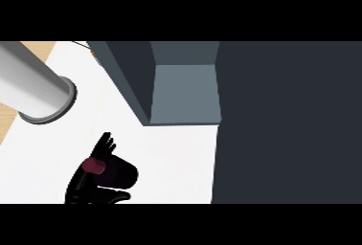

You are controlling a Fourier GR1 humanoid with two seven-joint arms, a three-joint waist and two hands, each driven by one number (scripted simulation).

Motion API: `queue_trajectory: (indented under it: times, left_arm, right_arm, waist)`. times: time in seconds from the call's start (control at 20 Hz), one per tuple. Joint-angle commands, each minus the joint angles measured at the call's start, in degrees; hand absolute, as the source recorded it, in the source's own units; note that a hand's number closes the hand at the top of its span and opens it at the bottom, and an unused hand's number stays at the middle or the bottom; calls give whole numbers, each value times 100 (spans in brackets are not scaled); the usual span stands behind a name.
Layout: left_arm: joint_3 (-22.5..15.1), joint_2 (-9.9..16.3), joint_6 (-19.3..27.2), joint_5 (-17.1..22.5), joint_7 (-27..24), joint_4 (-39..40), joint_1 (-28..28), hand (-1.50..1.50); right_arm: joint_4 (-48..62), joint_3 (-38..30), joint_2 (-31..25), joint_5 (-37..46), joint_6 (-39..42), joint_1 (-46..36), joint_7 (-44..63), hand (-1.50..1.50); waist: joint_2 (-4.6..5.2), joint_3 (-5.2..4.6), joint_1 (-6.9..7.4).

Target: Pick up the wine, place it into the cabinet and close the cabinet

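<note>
Hand (pixel 88 184) curled round wine (pixel 113 173) low on white counter (pixel 170 158); which hand, cannot tell. Open cabinet (pixel 184 91) above; grey cylinder (pixel 32 88) at left.

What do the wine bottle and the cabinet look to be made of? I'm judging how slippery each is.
Wine bottle: looks like dark glass, near-black and smooth, with a matt maroon cap; the material is not certain. Cabinet: flat grey-blue panels, matt, with no grain or shine, perhaps painted board or laminate.

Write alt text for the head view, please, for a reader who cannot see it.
A black hand curls round a dark wine bottle above the white counter, near the open grey cabinet. A grey cylinder stands at upper left.
</note>
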Motion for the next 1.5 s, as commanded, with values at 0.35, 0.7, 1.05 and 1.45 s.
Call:
queue_trajectory:
  times: [0.35, 0.7, 1.05, 1.45]
  left_arm:
    - [590, -354, -291, 780, -295, 918, -501, -150]
    - [544, -479, -568, 892, -455, 1182, -561, -150]
    - [364, -524, -359, 716, -575, 1144, -575, 150]
    - [-106, -608, 297, 537, -1089, 1424, -903, 150]
  right_arm:
    - [-1339, 111, 4, -382, -90, 328, 505, -150]
    - [-1392, 25, -130, -477, 71, 594, 388, -150]
    - [-1440, -165, -166, -620, 45, 381, 665, -150]
    - [-1372, 169, 0, -396, 35, 406, 487, -150]
  waist:
    - [0, -5, -20]
    - [3, -2, -14]
    - [2, -1, 27]
    - [-1, -5, -27]
